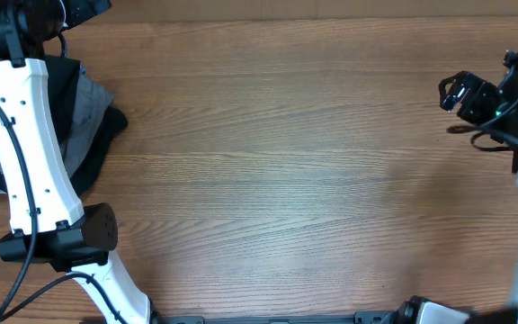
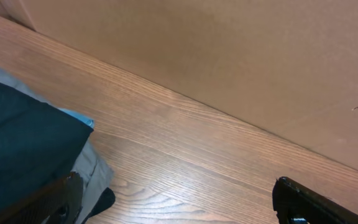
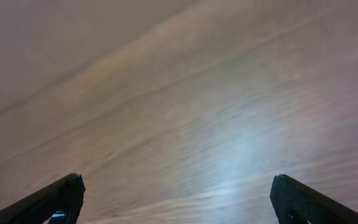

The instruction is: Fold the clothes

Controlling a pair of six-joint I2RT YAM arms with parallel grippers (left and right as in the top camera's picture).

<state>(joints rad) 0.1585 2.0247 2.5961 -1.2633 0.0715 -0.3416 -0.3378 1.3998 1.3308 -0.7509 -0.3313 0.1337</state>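
The clothes (image 2: 23, 155), probably the dark bundle, lie on top of the grey garment (image 2: 96, 172). The left claw (image 2: 179, 200) hangs wide open and empty just right of that garment. It is much the nearer. The right claw (image 1: 458, 94), also open and empty, is far right of the garment across the worktop (image 1: 286, 180). The bundle's long axis is cropped. No writing is readable.

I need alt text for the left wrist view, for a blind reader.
Dark fabric lies on a grey garment at left on a wooden table. The left end effector is open and empty, its fingertips at the bottom edge.
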